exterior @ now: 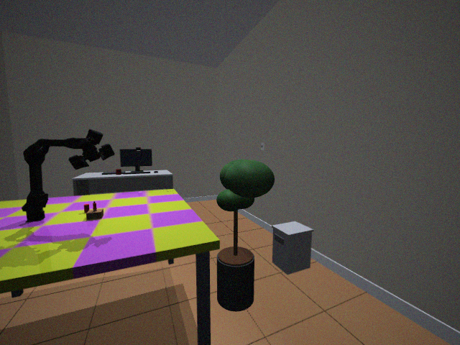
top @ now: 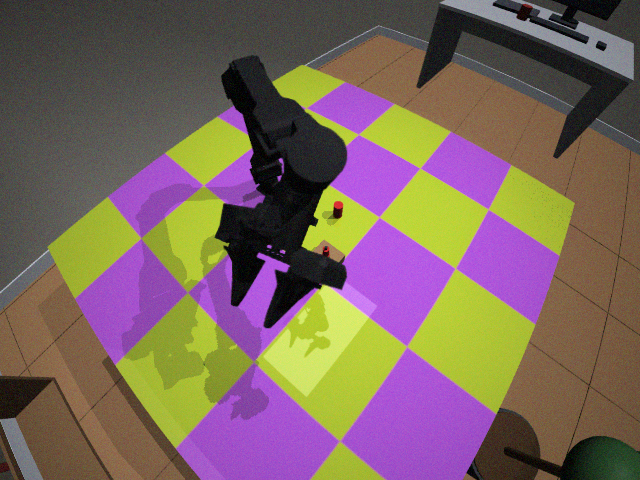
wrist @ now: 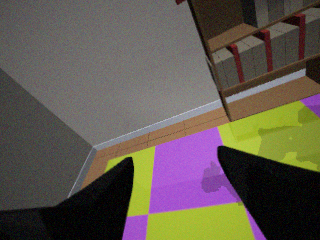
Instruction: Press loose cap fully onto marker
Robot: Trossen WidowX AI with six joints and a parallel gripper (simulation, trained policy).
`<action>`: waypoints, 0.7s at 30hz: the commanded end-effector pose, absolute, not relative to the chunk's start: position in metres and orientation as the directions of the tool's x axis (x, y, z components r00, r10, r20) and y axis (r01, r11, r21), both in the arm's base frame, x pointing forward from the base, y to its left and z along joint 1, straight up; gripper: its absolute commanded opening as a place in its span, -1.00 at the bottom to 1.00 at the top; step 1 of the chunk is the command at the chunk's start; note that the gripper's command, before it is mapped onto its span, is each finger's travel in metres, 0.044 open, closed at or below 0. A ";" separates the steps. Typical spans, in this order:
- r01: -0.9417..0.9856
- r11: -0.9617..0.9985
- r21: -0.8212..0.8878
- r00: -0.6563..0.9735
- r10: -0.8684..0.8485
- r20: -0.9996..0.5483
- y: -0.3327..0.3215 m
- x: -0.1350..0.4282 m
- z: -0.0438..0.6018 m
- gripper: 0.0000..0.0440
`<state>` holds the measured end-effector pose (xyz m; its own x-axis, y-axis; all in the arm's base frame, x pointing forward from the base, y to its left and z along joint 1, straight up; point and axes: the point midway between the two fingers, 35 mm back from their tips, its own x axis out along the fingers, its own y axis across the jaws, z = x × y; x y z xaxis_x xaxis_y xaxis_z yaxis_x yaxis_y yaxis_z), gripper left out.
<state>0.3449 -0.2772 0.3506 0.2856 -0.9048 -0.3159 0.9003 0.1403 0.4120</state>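
Two black fingers stand apart in front of us in the wrist view, with nothing between them. Past their tips, our wrist view shows the checkered tabletop in purple and lime, then a wooden bookshelf with pale and red-banded books; neither marker nor cap appears there. From the top view we see the black arm reaching over the tabletop and covering part of the wooden holder block. The marker stands upright in that block, and the exterior view gives us its dark body in profile. Near the block, apart from it, the red cap stands upright on the tabletop, off the marker. Only the exterior view lets us see how high the fingers are, well above block and cap. Beyond the tabletop's edge, we find a potted tree, whole in the exterior view but cropped in the top one. Farther back stands a white-topped desk; its monitor shows whole only in the exterior view.
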 end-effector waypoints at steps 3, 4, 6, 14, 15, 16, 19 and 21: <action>0.896 0.144 0.419 0.310 -0.881 -0.358 -0.265 0.354 0.338 0.39; 0.895 0.145 0.421 0.314 -0.876 -0.366 -0.263 0.355 0.336 0.39; 0.894 0.146 0.424 0.322 -0.867 -0.380 -0.258 0.358 0.333 0.39; 0.889 0.147 0.434 0.351 -0.827 -0.439 -0.238 0.367 0.318 0.40; 0.888 0.146 0.435 0.354 -0.822 -0.447 -0.235 0.368 0.316 0.40; 0.888 0.146 0.436 0.357 -0.816 -0.454 -0.232 0.369 0.314 0.40; 0.887 0.144 0.439 0.366 -0.800 -0.476 -0.224 0.372 0.309 0.40; 0.886 0.143 0.440 0.371 -0.789 -0.491 -0.219 0.374 0.305 0.40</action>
<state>0.3700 -0.2241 0.3128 0.3674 -0.8035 -0.4684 0.8846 0.1463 0.4429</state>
